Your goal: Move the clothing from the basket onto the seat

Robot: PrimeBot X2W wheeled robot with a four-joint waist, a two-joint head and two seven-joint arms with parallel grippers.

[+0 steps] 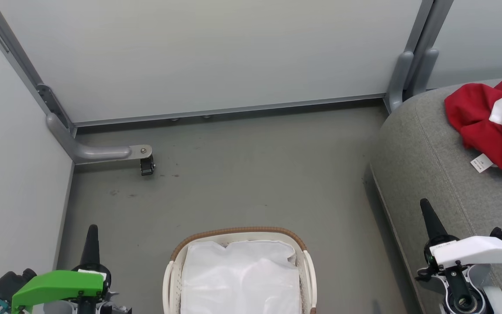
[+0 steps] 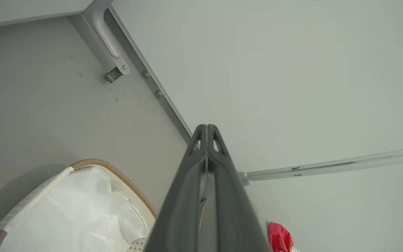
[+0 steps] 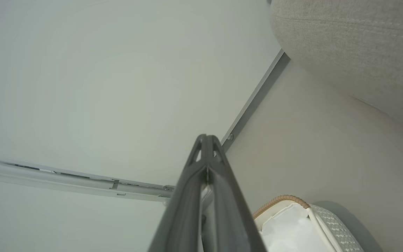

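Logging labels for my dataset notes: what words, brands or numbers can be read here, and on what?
Nothing reads clearly.
White tag on the clothing: dark print, too small to read.
White cover behind the right gripper: faint marking, too blurred to read.

The clothing (image 1: 473,114) is showing bright red with white panels — the seat (image 1: 425,148) is looking light grey. The basket (image 1: 238,231) is showing cream-white, brown-rimmed.

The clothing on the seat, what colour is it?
Bright red clothing with a white striped panel; head view shows it best.
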